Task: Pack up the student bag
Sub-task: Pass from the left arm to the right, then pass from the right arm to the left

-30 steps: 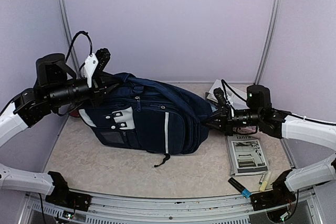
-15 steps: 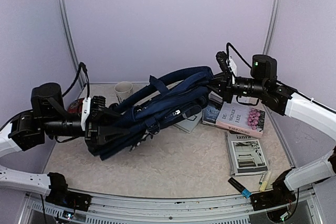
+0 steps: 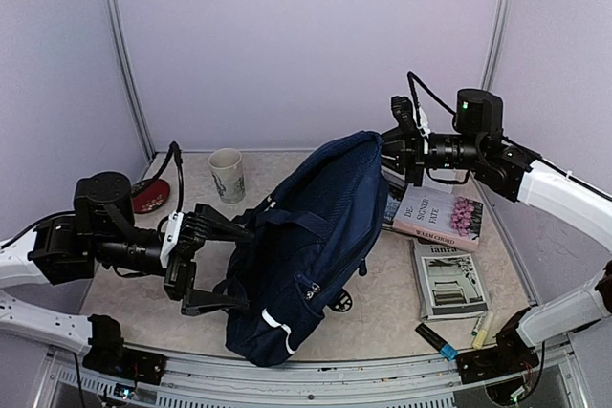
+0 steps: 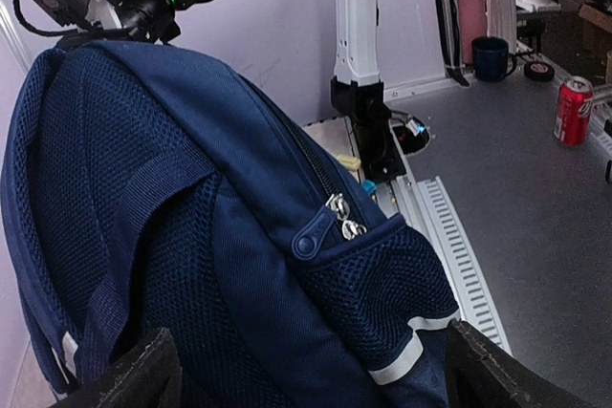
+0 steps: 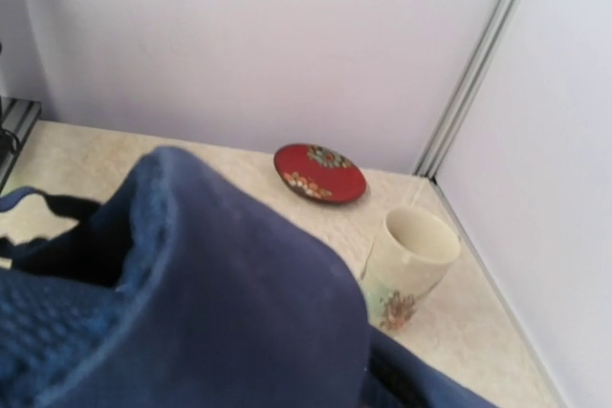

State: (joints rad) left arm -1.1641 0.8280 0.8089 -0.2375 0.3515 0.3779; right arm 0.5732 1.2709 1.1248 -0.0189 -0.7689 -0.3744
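Student bag (image 3: 306,236): dark navy backpack, hanging at a slant across the middle of the table (image 3: 382,317). Its top is raised at the back right, and its bottom sags to the table's near edge.
Right gripper (image 3: 390,152): pressed into the bag's top and apparently clamped on it, carrying the weight. Its own camera shows blue fabric and no fingers.
Left gripper (image 3: 225,268): jaws spread wide, just beside the bag's left flank, gripping nothing.
Zip pulls (image 4: 339,217): two metal tabs lying together on a seam, seen from the left wrist.
Around the bag: a cup (image 3: 227,174) and a red plate (image 3: 148,196) at the back left, and books (image 3: 438,212) on the right.
Step in hand: this looks like setting the bag up so it can be opened.
Doing it well: the right arm should hold the top high and steady so the bag does not slump. The left should close on the zip tabs, not on mesh or a strap, then pull along the seam.
Change from a second ago: the bag then lay on its side with both grippers on it. Half a second ago it was stretched between them in the air. Now the left has let go, the bag hangs from the right alone, and the cup and books are uncovered.
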